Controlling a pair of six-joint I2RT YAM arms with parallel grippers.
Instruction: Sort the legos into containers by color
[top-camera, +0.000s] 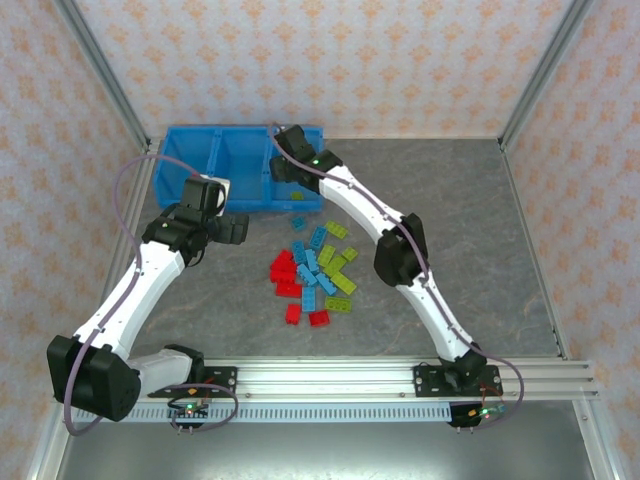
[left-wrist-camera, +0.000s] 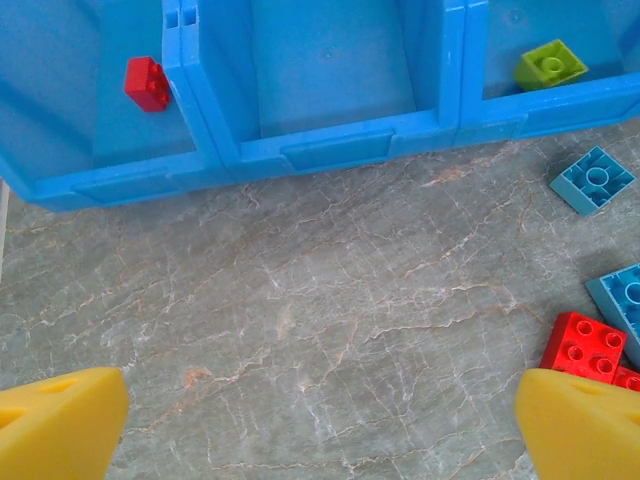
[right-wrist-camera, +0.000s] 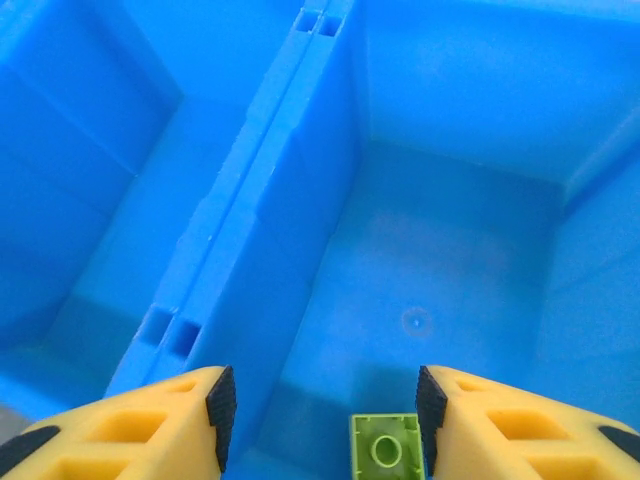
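The blue bin (top-camera: 215, 150) stands at the back left, its three containers side by side. My right gripper (top-camera: 287, 168) hangs over the right-hand container; in the right wrist view it (right-wrist-camera: 326, 415) is open. A yellow-green lego (right-wrist-camera: 385, 450) lies underside up below it, close to the right pad. From the left wrist the same lego (left-wrist-camera: 551, 63) sits in the right container and a red lego (left-wrist-camera: 147, 83) in the left one. My left gripper (top-camera: 232, 228) is open over bare table in front of the bin (left-wrist-camera: 330, 150), nothing between its fingers (left-wrist-camera: 60, 420). Loose legos (top-camera: 315, 275) lie mid-table.
The pile mixes red, light blue and yellow-green bricks; a light blue one (left-wrist-camera: 593, 180) and a red one (left-wrist-camera: 585, 348) lie right of my left gripper. A divider (right-wrist-camera: 250, 220) rises left of my right gripper. Metal frame posts and patterned walls ring the grey table (top-camera: 480, 230).
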